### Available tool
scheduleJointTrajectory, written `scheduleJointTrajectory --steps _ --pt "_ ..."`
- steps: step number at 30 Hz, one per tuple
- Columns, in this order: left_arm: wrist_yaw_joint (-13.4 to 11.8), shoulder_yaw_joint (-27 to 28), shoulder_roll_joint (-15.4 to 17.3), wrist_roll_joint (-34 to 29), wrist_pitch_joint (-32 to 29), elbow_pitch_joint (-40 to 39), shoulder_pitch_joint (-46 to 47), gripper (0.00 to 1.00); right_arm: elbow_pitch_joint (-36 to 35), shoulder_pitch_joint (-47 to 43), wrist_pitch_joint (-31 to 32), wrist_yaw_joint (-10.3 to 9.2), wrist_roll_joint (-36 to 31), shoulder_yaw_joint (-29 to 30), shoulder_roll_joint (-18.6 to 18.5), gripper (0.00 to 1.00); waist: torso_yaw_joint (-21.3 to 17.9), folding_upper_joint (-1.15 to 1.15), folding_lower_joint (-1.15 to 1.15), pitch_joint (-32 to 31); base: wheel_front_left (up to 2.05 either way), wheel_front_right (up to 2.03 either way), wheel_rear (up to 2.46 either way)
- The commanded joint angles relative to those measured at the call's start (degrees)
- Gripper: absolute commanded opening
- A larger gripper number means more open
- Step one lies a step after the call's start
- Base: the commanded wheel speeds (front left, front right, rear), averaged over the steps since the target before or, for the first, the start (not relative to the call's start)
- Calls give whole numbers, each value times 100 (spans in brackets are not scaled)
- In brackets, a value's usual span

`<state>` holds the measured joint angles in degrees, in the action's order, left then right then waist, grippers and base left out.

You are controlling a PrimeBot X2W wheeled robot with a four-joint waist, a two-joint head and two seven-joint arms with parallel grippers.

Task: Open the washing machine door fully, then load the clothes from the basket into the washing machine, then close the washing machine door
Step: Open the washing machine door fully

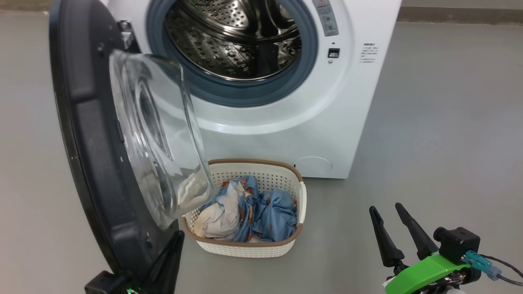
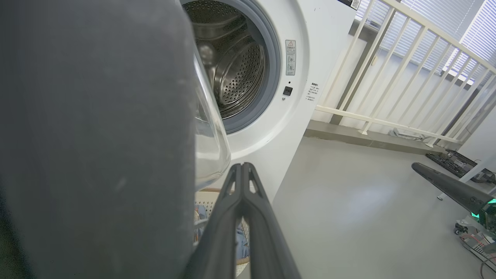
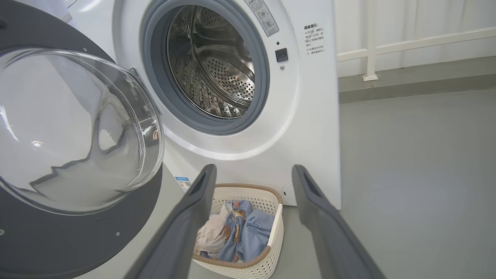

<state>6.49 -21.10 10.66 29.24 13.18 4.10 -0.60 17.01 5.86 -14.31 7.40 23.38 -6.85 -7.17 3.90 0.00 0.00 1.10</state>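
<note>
Black-rimmed door (image 1: 94, 163) stands just left of your closed left tool (image 1: 179, 237), at lower left; your right tool (image 1: 384, 207) is spread apart.

The right claw (image 3: 254, 170) has its two fingers spread wide apart. Low between them sits the basket (image 3: 276, 228), the clothes (image 3: 244, 232) heaped inside. Beyond the tips stands the washing machine (image 3: 310, 116), steel drum (image 3: 217, 69) showing. The washing machine door (image 3: 77, 232) hangs swung open at the claw's left.
</note>
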Motion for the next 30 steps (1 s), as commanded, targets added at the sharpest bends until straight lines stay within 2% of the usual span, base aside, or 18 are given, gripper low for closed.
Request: scheduleJointTrajectory --steps 1,17,30 --pt "-174 388 190 92 11 -152 223 0 -115 109 -69 9 34 -137 4 100 157 0 0 -1 0 0 0" --pt "-500 719 468 133 -116 -225 207 0 -32 93 -69 9 86 -126 49 100 674 0 0 -111 0 0 0" --pt "-587 1207 983 349 -485 -44 685 0 -96 139 -69 9 31 -13 107 100 951 0 0 76 0 0 0"
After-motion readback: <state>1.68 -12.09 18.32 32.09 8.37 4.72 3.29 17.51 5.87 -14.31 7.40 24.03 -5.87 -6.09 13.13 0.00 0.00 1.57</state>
